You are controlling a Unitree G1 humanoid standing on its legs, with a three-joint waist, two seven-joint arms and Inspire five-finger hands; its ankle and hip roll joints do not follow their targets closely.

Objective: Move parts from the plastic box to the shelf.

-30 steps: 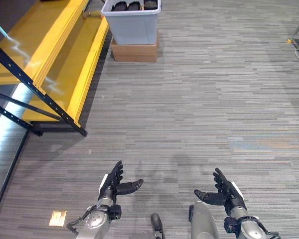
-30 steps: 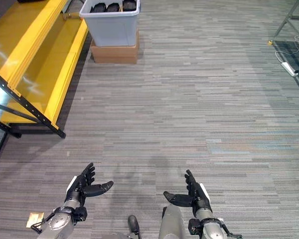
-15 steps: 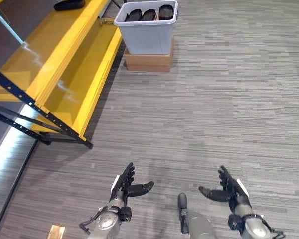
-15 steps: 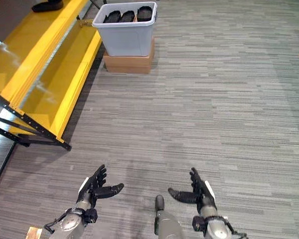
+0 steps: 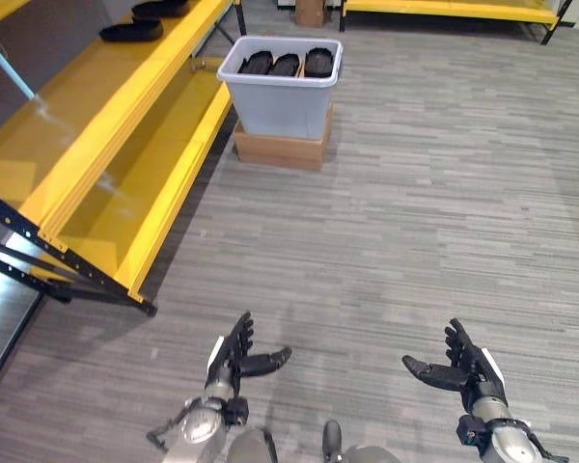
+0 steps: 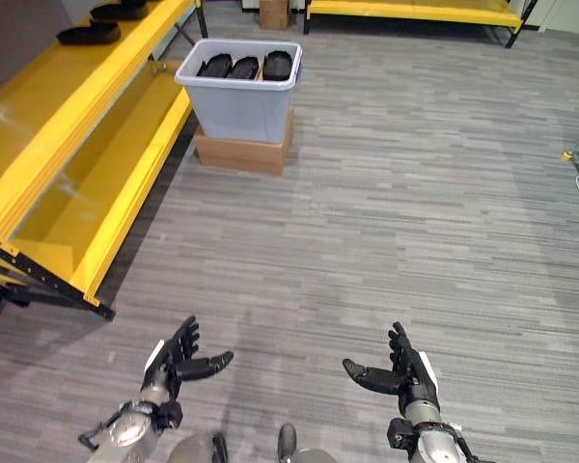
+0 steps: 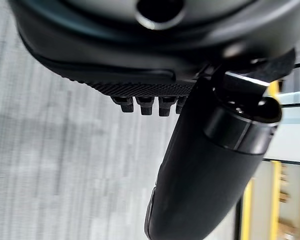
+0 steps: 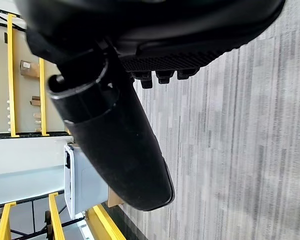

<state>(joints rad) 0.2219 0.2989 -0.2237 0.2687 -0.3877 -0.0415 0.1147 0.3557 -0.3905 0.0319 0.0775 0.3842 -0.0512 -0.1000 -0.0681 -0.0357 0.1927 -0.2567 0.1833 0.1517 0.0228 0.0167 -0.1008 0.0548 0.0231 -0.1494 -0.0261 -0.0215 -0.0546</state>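
1. Three dark, elongated parts (image 5: 285,64) lie side by side in a pale grey plastic box (image 5: 278,100). Their long axes run parallel, pointing away from the robot toward the far end of the room.
2. The box sits on a flat brown cardboard carton (image 5: 281,150) on the grey striped carpet (image 5: 415,222), far ahead of the robot and slightly to its left.
3. Just beside the box, on the robot's left, stands a yellow shelf (image 5: 96,125) with black metal legs. It has an upper and a lower board.
4. Two more dark parts (image 5: 130,31) rest on the upper board, near its far end, lying crosswise on the shelf.
5. A second yellow shelf (image 5: 444,10) runs across the far side of the room, with a small cardboard box (image 5: 310,13) beside it.
6. The left hand (image 5: 234,355) and the right hand (image 5: 466,368) hover low in front of the robot, well apart. Both have fingers straight and spread, thumbs turned inward, holding nothing.
7. Open carpet lies between the hands and the box.
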